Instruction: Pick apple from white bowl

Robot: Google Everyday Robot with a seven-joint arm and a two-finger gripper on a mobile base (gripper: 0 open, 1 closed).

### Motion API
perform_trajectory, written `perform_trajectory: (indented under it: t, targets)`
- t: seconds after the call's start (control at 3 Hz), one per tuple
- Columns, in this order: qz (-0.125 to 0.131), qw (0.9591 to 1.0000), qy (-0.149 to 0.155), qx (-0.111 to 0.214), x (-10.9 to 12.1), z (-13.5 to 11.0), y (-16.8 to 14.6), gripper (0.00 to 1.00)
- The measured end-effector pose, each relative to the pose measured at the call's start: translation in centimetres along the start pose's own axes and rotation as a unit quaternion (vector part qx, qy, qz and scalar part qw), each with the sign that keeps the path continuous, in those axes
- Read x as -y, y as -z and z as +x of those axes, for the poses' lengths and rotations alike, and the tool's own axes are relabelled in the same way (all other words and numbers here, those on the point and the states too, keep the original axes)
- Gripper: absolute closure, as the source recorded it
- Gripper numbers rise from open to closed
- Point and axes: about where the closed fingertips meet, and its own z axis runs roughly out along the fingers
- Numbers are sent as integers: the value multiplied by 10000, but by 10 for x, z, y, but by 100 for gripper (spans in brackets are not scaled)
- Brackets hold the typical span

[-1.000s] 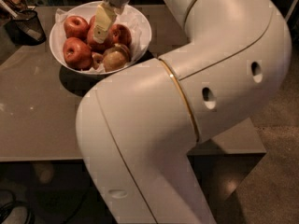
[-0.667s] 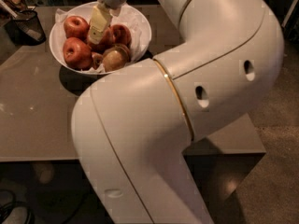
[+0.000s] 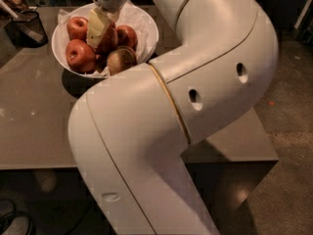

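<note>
The white bowl (image 3: 149, 29) stands at the far left of the brown table, lined with crumpled white paper. It holds several apples: red ones at the left (image 3: 77, 27), front left (image 3: 80, 56) and right (image 3: 127, 35), and a brownish one (image 3: 121, 60) at the front. My gripper (image 3: 100, 26) reaches down from the top into the middle of the bowl, its cream tip against a red apple (image 3: 109, 41) in the centre. My big white arm covers the bowl's near right side.
A small black mesh cup (image 3: 27, 26) with utensils stands left of the bowl. The brown table (image 3: 34, 126) runs to a front edge at lower left. My arm's elbow (image 3: 195, 82) fills the middle. Speckled floor (image 3: 288, 146) lies to the right.
My gripper has shifted slightly left over the centre apple. The arm's elbow has swung a little. The apples and bowl have not moved.
</note>
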Motion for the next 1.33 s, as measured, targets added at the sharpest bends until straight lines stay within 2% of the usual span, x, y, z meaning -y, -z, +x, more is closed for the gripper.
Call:
perform_trajectory:
  t: [0.33,1.33]
  targets:
    - [-41,10000,-65,31,-1,-3,-4,27]
    - [-232,9976,-572,317,-7,7,-20,28]
